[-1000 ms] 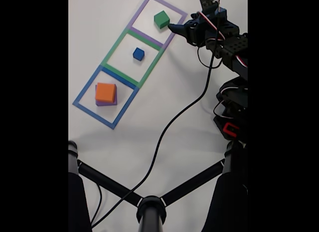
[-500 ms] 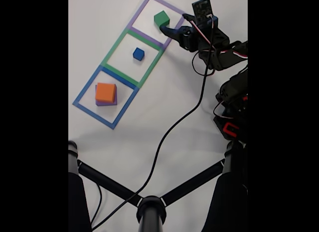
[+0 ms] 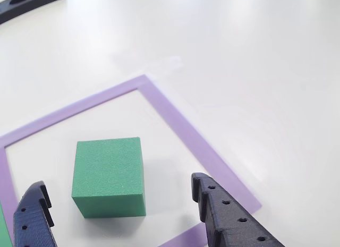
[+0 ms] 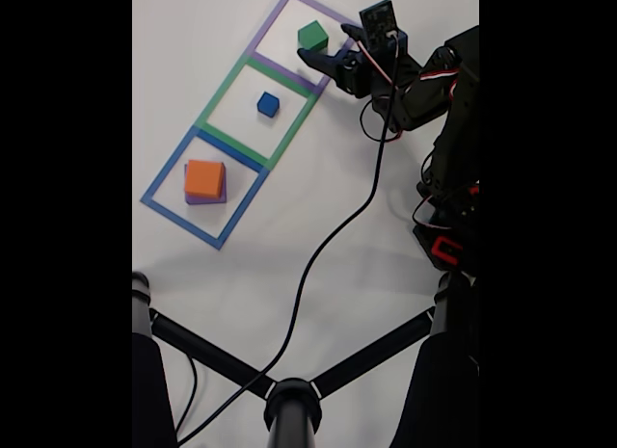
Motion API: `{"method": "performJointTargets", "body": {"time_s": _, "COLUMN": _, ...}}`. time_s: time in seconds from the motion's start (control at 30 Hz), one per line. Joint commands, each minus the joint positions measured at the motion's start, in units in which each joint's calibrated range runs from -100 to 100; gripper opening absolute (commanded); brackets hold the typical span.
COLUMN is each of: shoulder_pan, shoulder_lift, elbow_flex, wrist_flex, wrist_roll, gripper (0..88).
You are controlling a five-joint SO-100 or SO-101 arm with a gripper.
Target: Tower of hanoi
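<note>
beside green cube (image 4: 312, 36), hand (image 4: 326, 41) seemingly closer

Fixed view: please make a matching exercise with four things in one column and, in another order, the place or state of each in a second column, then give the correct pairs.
Things:
1. green foam cube
2. small blue cube
3. orange block
4. gripper

Places or states:
A. inside the green square frame
B. on top of a purple block, in the blue square frame
C. open, close to the green cube
D. inside the purple square frame

Pairs: 1-D, 2-A, 3-B, 4-C
</note>
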Motion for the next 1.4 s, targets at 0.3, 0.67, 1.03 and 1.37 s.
{"method": "performJointTargets", "body": {"time_s": 0.3, "shoulder_pan": -1.65, "shoulder_lift": 7.37, "elbow_flex": -8.01, "wrist_flex": -3.5, "wrist_roll": 0.59, "gripper": 26.9}}
{"method": "performJointTargets", "body": {"time_s": 0.67, "shoulder_pan": -2.57, "shoulder_lift": 9.37, "elbow_flex": -10.46, "wrist_flex": -3.58, "wrist_roll": 0.59, "gripper": 15.4}}
{"method": "performJointTargets", "body": {"time_s": 1.03, "shoulder_pan": -2.64, "shoulder_lift": 8.81, "elbow_flex": -10.0, "wrist_flex": -3.42, "wrist_roll": 0.59, "gripper": 5.8}}
{"method": "performJointTargets", "body": {"time_s": 1.37, "shoulder_pan": -2.72, "shoulder_lift": -15.71, "elbow_flex": -4.37, "wrist_flex": 19.64, "wrist_roll": 0.59, "gripper": 5.5}}
